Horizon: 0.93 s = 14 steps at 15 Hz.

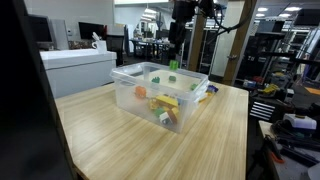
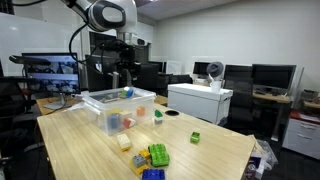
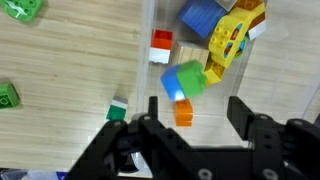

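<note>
A clear plastic bin (image 1: 128,78) stands on a wooden table (image 1: 110,140) and holds several toy blocks. My gripper (image 1: 176,52) hangs above the bin's far side, also seen in an exterior view (image 2: 122,78). In the wrist view the gripper (image 3: 196,112) is open and empty. An orange block (image 3: 183,112) lies below, between the fingers. Beside it are a green block (image 3: 185,80), a blue block (image 3: 200,15), a yellow piece (image 3: 232,40) and a red and white block (image 3: 161,45). The bin wall (image 3: 143,60) runs just left of them.
Outside the bin lie green blocks (image 3: 22,10) (image 3: 8,95) and a small green and white block (image 3: 118,108). A pile of yellow, green and blue blocks (image 2: 155,155), a cream block (image 2: 124,142) and a green block (image 2: 195,136) lie on the table. Desks and monitors surround it.
</note>
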Each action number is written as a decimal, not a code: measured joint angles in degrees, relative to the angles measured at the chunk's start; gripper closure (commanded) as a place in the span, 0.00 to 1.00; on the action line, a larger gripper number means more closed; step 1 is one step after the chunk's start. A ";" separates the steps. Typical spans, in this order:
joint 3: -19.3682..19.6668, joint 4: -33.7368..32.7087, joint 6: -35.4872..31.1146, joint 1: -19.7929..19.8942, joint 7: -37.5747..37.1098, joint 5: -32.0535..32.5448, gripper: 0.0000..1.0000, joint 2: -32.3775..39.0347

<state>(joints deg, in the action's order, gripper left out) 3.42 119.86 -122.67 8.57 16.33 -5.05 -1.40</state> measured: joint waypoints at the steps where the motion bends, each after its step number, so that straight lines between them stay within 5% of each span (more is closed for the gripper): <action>1: 0.20 0.62 0.01 -0.12 0.00 0.00 0.00 -0.31; 6: 3.30 -0.17 -1.85 0.15 -0.08 0.21 0.00 0.73; 14: 10.37 -13.96 -12.31 6.14 -3.28 2.36 0.00 18.32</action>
<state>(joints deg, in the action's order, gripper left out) 13.79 105.90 -134.98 14.70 13.05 -2.69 16.91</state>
